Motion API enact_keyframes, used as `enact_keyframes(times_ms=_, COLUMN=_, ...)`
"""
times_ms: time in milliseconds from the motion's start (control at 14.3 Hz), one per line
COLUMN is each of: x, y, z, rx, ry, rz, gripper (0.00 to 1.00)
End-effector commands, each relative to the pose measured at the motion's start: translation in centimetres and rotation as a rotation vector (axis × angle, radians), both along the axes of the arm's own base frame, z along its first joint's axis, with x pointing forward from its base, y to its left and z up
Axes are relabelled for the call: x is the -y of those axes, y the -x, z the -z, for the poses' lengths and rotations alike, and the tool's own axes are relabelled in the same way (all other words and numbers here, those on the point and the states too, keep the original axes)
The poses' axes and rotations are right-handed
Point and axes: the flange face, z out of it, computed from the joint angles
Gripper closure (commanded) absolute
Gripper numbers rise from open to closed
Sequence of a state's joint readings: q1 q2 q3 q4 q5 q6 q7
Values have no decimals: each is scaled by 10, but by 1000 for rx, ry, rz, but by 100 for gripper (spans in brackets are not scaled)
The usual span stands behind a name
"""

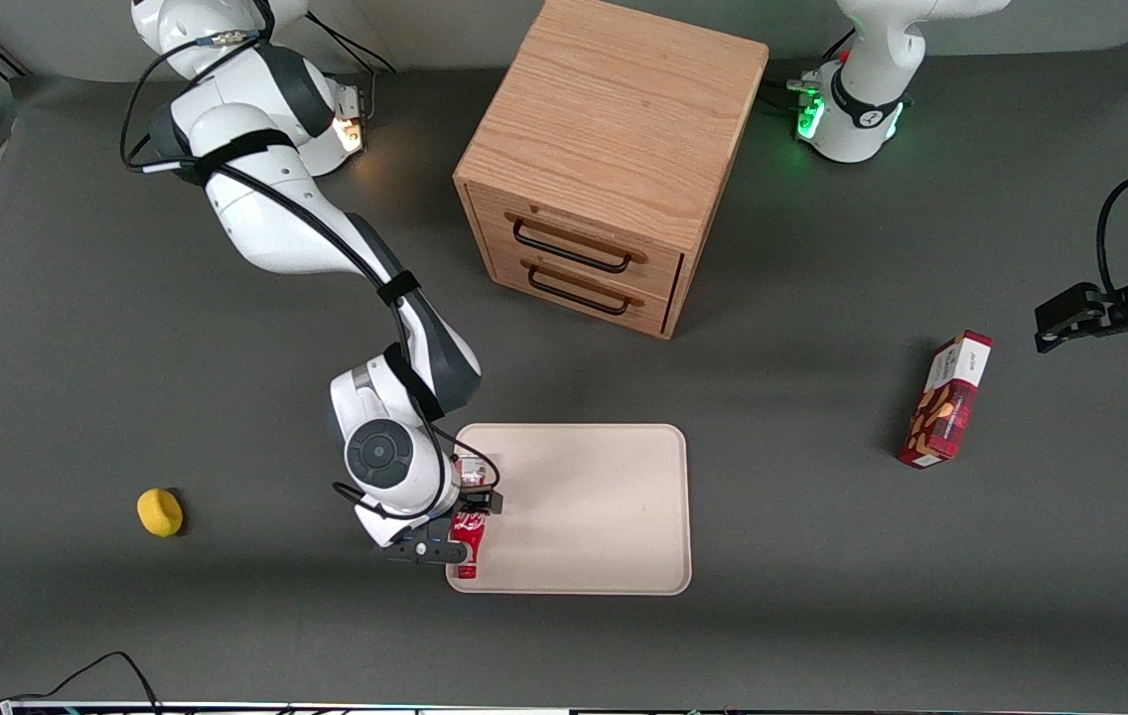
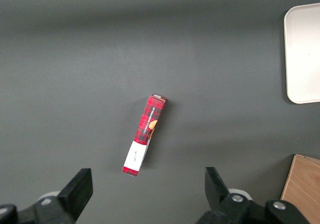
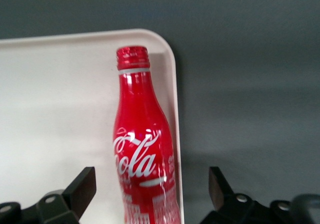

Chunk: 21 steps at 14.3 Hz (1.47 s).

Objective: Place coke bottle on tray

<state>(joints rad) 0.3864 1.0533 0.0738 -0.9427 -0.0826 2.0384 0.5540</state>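
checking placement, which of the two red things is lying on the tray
The slim red coke bottle, lying on the beige rectangular tray by its rim, between the gripper's open jaws. The red-and-white snack box sits on the bare table toward the parked arm's end.

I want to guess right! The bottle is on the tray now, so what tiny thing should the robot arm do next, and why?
Probably lift straight up. The gripper is open, its fingers clear of the coke bottle, which lies on the tray by its rim. Rising avoids nudging it off.
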Motion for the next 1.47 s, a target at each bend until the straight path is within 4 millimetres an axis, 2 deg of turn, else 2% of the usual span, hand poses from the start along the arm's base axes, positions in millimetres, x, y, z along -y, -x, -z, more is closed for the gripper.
enact_keyframes(times_ms=0, x=9, y=13, z=-68, rx=-56, ry=33, rz=15, gripper=0)
enact_keyframes(times_ms=140, x=30, y=27, z=-100, rx=-116, ry=46, rz=4, gripper=0)
enact_keyframes(times_ms=559, x=103, y=104, z=-193, rx=-146, ry=57, rz=-12, gripper=0)
enact_keyframes(times_ms=909, x=203, y=166, z=-255, rx=-128, ry=-8, rz=-53, gripper=0)
enact_keyframes(times_ms=1049, x=227, y=194, z=-277, rx=-101, ry=-24, rz=-74, gripper=0)
enact_keyframes(times_ms=1189, x=243, y=221, z=-295, rx=-86, ry=-39, rz=-77, gripper=0)
enact_keyframes(times_ms=1399, x=254, y=231, z=-320, rx=-108, ry=-36, rz=-77, gripper=0)
